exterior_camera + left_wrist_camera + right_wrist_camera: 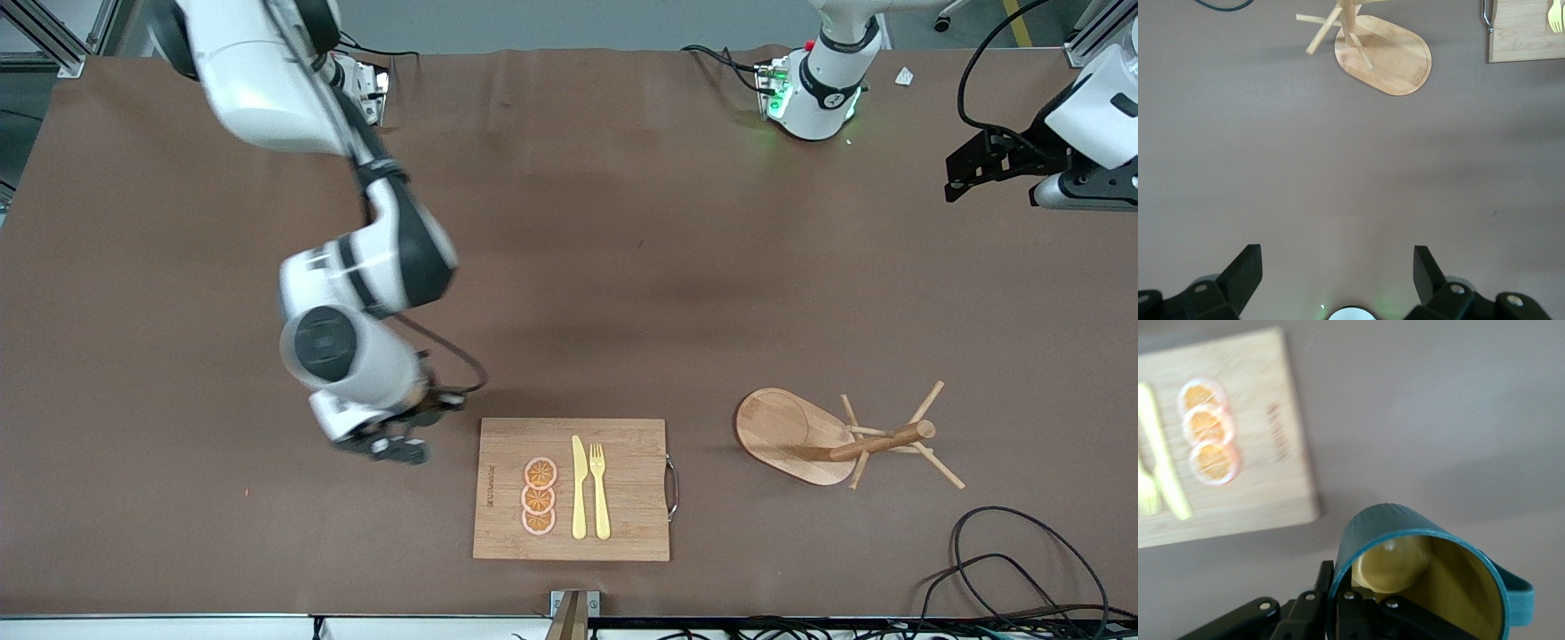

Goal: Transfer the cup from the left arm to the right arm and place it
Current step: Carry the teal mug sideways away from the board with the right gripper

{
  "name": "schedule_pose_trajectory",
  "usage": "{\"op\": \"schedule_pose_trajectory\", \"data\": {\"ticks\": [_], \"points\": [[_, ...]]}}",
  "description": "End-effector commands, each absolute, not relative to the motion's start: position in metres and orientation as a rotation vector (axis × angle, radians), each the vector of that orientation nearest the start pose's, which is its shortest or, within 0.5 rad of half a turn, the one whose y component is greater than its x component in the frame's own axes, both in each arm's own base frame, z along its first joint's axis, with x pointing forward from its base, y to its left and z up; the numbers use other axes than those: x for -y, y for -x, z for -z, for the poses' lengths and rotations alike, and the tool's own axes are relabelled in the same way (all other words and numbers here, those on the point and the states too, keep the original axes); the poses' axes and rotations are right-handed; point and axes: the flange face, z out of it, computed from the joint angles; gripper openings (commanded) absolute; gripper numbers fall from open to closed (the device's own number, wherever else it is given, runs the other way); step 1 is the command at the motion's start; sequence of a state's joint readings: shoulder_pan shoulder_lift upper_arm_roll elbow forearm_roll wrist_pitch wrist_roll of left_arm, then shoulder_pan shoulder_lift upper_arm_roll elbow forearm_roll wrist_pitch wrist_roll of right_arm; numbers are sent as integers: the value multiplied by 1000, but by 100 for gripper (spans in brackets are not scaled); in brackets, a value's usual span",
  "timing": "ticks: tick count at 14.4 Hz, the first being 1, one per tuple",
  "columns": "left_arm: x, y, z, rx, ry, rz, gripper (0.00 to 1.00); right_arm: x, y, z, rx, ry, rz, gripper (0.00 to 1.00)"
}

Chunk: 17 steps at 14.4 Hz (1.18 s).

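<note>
The cup (pixel 1405 537) is a dark teal-green ribbed mug with a yellowish inside and a small side handle. My right gripper (pixel 1338 600) is shut on its rim, one finger inside and one outside, and holds it tilted over the bare table beside the cutting board. In the front view the right gripper (pixel 391 443) hangs low next to the board's edge toward the right arm's end, and the wrist hides the cup. My left gripper (pixel 969 173) waits open and empty over the table near its own base; its wrist view shows its wide-apart fingers (pixel 1238 273).
A wooden cutting board (pixel 622 484) with a metal handle holds three orange slices (pixel 539 496), a yellow knife (pixel 579 489) and a fork (pixel 600 489). A wooden mug tree (pixel 800 436) stands upright toward the left arm's end. Cables (pixel 1005 560) lie at the table's near corner.
</note>
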<state>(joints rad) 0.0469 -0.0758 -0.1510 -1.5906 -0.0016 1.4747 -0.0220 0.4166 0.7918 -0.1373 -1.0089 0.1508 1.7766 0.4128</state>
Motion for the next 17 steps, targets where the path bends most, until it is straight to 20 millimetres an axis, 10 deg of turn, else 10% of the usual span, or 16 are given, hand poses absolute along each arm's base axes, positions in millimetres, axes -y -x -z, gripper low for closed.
{"op": "schedule_pose_trajectory", "data": {"ticks": [1,4,8,15,17], "points": [[60,-511,-652,-124,3128,-75,100,-163,-735,-379,-51,3087,-84,1],[60,-511,-651,-125,3130,-85,100,-53,-747,-359,-9,3078,-95,1],[64,-510,-652,-130,3133,-83,100,48,-733,-301,-23,3064,-107,1],[67,-510,-653,-137,3132,-81,100,59,-680,-254,-100,3084,33,8],[66,-510,-652,-137,3132,-81,100,59,-683,-258,-94,3085,37,50]]}}
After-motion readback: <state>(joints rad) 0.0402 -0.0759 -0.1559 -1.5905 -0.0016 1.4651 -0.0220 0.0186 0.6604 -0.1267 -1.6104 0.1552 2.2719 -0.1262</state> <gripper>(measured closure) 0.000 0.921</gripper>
